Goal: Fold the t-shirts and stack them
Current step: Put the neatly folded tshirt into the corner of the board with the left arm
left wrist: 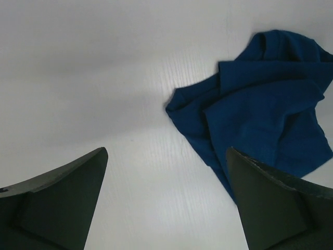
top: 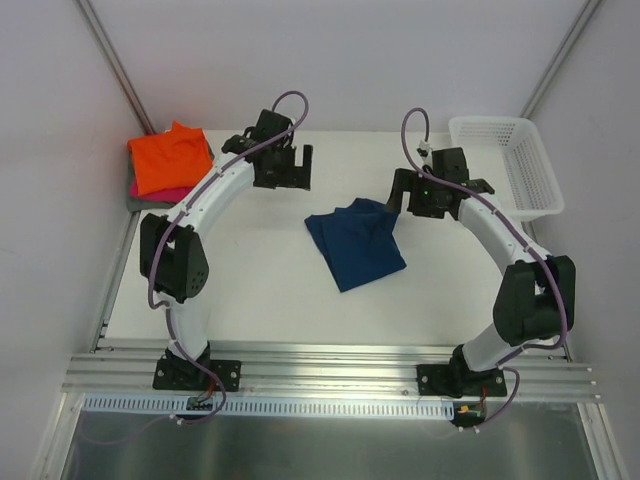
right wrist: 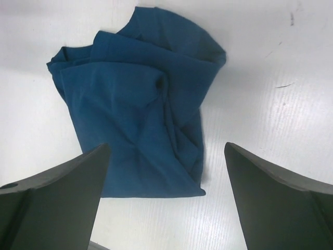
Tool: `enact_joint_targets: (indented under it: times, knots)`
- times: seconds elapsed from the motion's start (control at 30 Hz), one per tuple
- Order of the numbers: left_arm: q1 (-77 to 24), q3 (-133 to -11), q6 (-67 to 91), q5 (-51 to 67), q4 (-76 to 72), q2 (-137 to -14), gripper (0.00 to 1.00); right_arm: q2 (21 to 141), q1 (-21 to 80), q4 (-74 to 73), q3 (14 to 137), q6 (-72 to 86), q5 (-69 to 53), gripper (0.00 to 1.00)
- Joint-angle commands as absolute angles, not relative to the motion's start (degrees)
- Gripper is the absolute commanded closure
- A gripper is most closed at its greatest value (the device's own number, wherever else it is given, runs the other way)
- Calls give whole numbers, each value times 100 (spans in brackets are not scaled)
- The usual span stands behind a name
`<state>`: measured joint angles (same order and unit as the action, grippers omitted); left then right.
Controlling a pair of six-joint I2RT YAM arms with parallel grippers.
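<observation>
The navy blue t-shirt (top: 355, 240) lies crumpled and loosely folded in the middle of the table; its print is hidden. It also shows in the left wrist view (left wrist: 260, 104) and the right wrist view (right wrist: 140, 109). A folded orange t-shirt (top: 170, 155) tops a stack at the far left, with pink (top: 160, 192) and grey (top: 135, 203) edges showing under it. My left gripper (top: 290, 168) is open and empty above bare table, left of the navy shirt (left wrist: 166, 156). My right gripper (top: 412, 195) is open and empty, hovering over the shirt's far right edge (right wrist: 166, 148).
A white plastic lattice basket (top: 505, 160) stands at the far right of the table. Grey walls close in the far side and both flanks. An aluminium rail (top: 320, 365) with both arm bases runs along the near edge.
</observation>
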<state>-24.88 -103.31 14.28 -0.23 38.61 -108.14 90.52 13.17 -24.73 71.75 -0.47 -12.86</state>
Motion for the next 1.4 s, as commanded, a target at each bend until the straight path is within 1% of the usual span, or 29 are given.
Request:
enact_joint_targets:
  times: [0.0, 0.1, 0.2, 0.27, 0.43, 0.8, 0.9, 1.03, 1.1, 1.27, 1.33, 1.37]
  knots:
    - [-2260, -10003, 2501, 1412, 4043, -11012, 1, 8622, 1143, -2496, 7233, -17, -1336, 3]
    - [-2136, -9651, 3126, 2589, 3938, -11171, 1, 8552, 1037, -2671, 7277, -18, -1301, 3]
    - [-2101, -9221, 3540, 3223, 3789, -11329, 3, 8499, 967, -2812, 7234, -114, -1222, 3]
    - [-2101, -8879, 3708, 3418, 3516, -11364, 4, 8499, 923, -2865, 7181, -158, -1195, 3]
    - [-2057, -8728, 3946, 3770, 3366, -11592, 4, 8569, 888, -2874, 7093, -185, -1178, 3]
    - [-2030, -8965, 4280, 3972, 3191, -12322, 4, 8736, 879, -2874, 7444, -343, -1072, 3]
    - [-2056, -9105, 4368, 3999, 3094, -12550, 5, 8675, 888, -2909, 7400, -395, -1037, 3]
    - [-2223, -9640, 4403, 4078, 2980, -13111, 3, 8631, 888, -2927, 7242, -378, -1046, 3]
    - [-2329, -9817, 4438, 4139, 2927, -13367, 4, 8657, 888, -2927, 7190, -378, -1055, 3]
    - [-2645, -9914, 4588, 4333, 2638, -13675, 12, 8675, 896, -2900, 7189, -378, -1037, 3]
    - [-2698, -9783, 4649, 4534, 2532, -13729, 19, 8675, 896, -2900, 7216, -387, -1028, 3]
    - [-2750, -9730, 4684, 4605, 2375, -13729, 27, 8684, 896, -2900, 7233, -387, -1020, 3]
